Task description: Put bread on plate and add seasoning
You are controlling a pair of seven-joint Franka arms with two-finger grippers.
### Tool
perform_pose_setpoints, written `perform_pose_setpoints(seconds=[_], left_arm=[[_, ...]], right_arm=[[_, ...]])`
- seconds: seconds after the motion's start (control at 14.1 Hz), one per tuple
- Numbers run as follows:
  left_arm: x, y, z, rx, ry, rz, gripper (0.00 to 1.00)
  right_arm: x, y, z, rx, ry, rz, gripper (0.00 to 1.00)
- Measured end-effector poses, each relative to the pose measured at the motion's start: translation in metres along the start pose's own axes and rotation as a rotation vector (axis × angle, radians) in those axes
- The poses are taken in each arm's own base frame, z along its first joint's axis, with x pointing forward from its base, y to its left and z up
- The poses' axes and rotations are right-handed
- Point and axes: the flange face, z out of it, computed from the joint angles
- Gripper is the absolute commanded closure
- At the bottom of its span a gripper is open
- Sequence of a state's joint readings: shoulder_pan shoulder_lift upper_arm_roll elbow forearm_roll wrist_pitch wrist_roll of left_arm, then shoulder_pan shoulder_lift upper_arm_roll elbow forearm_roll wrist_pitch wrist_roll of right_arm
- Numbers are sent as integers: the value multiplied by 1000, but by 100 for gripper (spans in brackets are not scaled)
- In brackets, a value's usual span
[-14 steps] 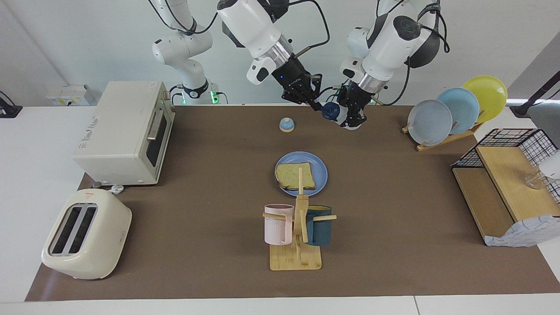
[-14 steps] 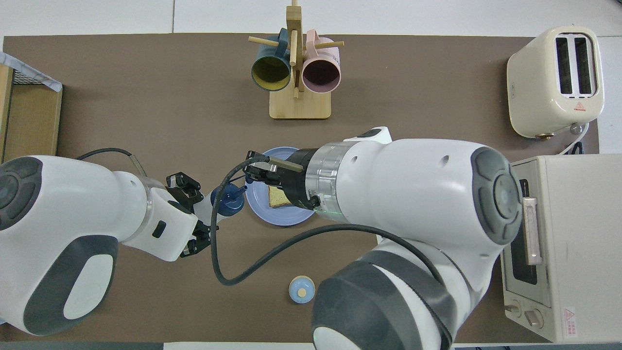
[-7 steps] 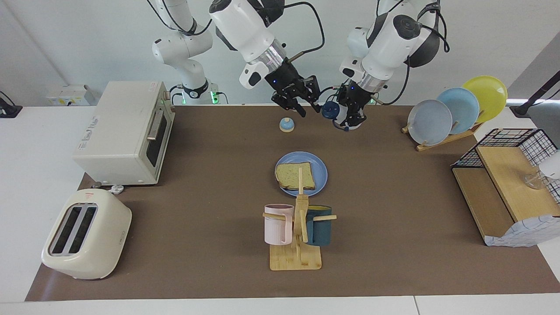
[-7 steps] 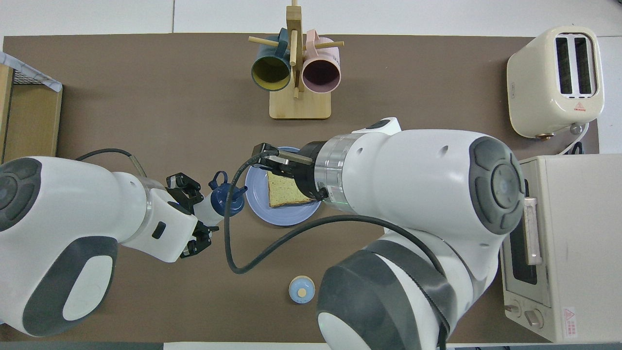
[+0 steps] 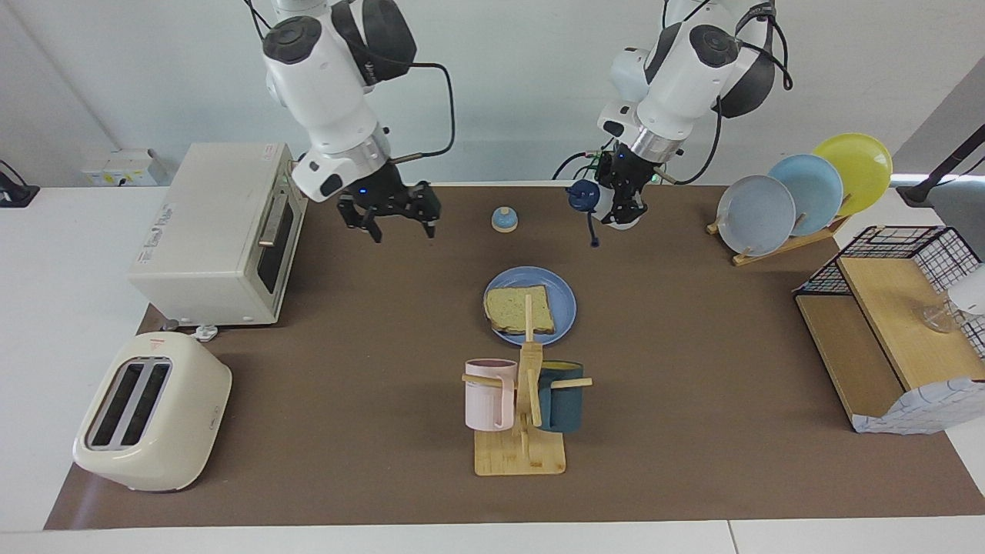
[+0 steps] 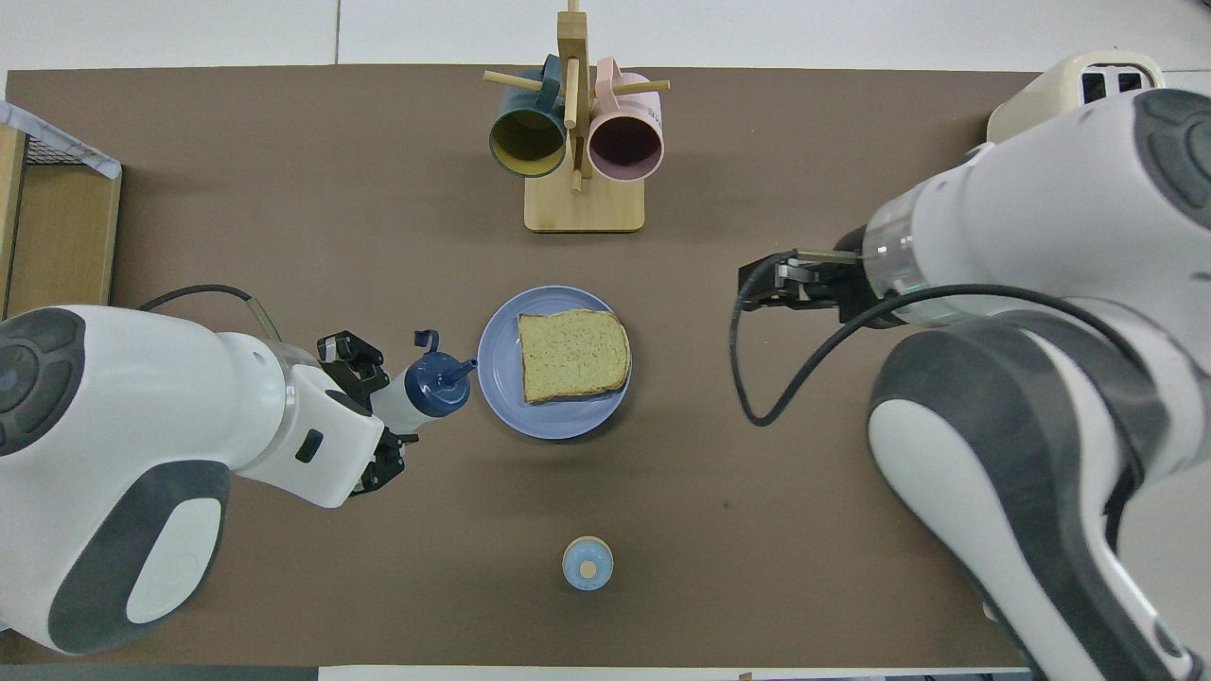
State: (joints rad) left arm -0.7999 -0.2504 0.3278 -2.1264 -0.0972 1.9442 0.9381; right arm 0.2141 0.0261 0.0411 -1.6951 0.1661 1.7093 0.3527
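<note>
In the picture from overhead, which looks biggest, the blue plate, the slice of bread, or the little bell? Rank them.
1. Plate
2. Bread, lying on the plate and reaching its rim on one side
3. Bell, clearly the smallest

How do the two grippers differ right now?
The left gripper is shut on the seasoning bottle, held tilted with its cap flipped open; the right gripper is open and holds nothing. The left gripper hangs beside the plate toward the left arm's end; the right gripper is over bare mat in front of the toaster oven. Both are raised off the table.
</note>
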Motion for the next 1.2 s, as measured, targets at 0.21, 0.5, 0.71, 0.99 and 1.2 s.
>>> perform_pose_setpoints(seconds=[0.21,0.5,0.71,0.99,1.2], left_arm=[[8,1,5,56,-79,25,100],[38,-6,27,133,-222,62,100],[68,1,55,232,-367,112,100],[96,17,92,332,-510,165,100],[108,26,117,389,-649,203,100]], right_arm=[[-7,65,-66,-122,-50,-11,0],[-7,100,-91,-158,-60,-41,0],[-9,102,-78,-166,-87,-62,0],[-6,118,-75,-161,-74,-53,0],[-6,120,-72,-161,-77,-52,0]])
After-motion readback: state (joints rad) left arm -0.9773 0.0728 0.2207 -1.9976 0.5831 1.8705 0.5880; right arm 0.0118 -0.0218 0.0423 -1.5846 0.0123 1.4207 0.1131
